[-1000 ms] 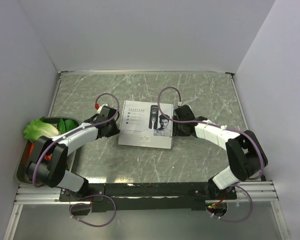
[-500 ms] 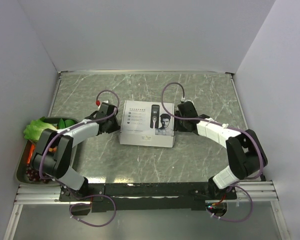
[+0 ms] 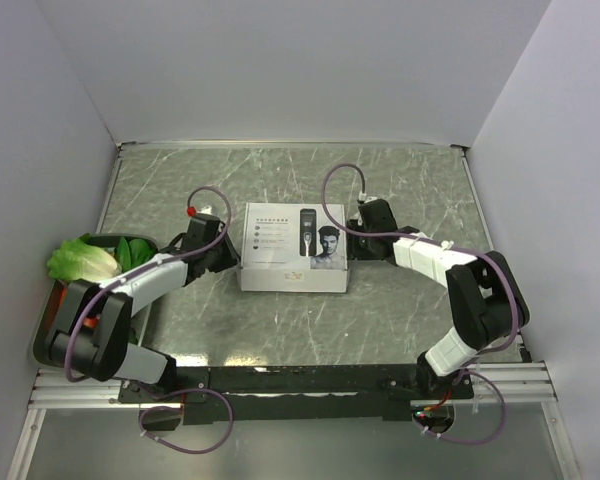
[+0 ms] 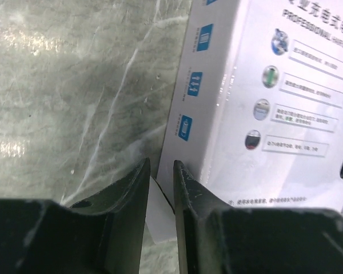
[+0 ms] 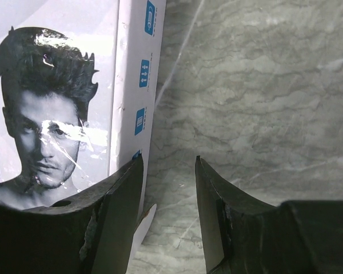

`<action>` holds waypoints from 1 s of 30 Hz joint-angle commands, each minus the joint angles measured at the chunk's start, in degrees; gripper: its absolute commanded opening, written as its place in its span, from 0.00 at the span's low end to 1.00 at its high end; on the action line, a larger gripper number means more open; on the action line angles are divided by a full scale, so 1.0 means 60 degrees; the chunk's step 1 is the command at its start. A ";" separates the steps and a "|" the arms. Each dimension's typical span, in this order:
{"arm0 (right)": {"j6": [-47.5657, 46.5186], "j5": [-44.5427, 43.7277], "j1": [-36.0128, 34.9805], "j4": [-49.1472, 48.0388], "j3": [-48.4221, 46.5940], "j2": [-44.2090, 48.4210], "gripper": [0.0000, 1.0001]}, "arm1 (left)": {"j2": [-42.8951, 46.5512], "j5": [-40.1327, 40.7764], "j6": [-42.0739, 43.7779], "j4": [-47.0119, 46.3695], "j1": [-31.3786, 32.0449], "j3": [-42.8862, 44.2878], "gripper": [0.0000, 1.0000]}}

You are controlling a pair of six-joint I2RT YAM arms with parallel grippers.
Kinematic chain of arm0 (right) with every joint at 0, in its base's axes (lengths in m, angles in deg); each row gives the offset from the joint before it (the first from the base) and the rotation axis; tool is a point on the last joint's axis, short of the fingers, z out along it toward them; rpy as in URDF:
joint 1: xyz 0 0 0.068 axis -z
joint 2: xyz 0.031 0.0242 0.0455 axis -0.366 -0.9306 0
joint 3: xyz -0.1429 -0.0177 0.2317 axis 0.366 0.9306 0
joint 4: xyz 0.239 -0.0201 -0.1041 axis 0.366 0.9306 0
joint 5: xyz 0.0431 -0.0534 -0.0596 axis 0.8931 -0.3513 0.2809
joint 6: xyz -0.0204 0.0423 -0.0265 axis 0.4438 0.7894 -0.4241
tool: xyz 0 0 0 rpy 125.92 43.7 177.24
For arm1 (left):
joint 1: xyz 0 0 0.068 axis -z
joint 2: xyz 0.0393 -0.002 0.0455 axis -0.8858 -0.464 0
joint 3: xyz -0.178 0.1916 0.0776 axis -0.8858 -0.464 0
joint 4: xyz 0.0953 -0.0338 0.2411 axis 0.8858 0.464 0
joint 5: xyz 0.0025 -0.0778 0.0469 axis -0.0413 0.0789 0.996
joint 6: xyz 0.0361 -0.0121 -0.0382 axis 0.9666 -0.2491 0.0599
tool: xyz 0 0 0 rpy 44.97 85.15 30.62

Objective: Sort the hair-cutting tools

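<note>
- No hair-cutting tools are seen loose. Only a printed clipper is noted on the lid of the closed white box (image 3: 293,250), which lies flat on the counter (image 3: 280,325). The tools are presumed to be inside.
- The box's long axis is laid left to right, with one short end presented to each arm. Neither arm is judged nearer.
- Left hand (image 4: 160,166): the fingers are set narrowly apart at the left end, with a white flap (image 4: 158,208) lying in the gap. No clamping is evident.
- Right hand (image 5: 168,162): it is about half open at the right end, one finger just beside the box wall. Nothing is held.
- The flap's root is cut off behind the fingers.
</note>
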 commanded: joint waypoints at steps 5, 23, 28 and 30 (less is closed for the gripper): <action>-0.0019 0.1219 -0.0198 -0.0751 -0.0803 -0.0243 0.50 | 0.0889 -0.1025 -0.0067 -0.0448 0.0141 -0.0226 0.29; 0.0069 -0.0159 -0.0183 0.0260 -0.0320 0.0373 0.54 | 0.0714 0.0046 -0.0287 0.0944 0.0141 -0.0007 0.32; -0.0048 0.0149 -0.0183 0.0640 -0.0393 0.0212 0.53 | 0.0640 0.0045 -0.0272 0.0856 0.0141 -0.0036 0.31; -0.0092 0.0236 -0.0198 0.0772 -0.0408 0.0139 0.52 | 0.0626 0.0045 -0.0272 0.0856 0.0141 -0.0036 0.31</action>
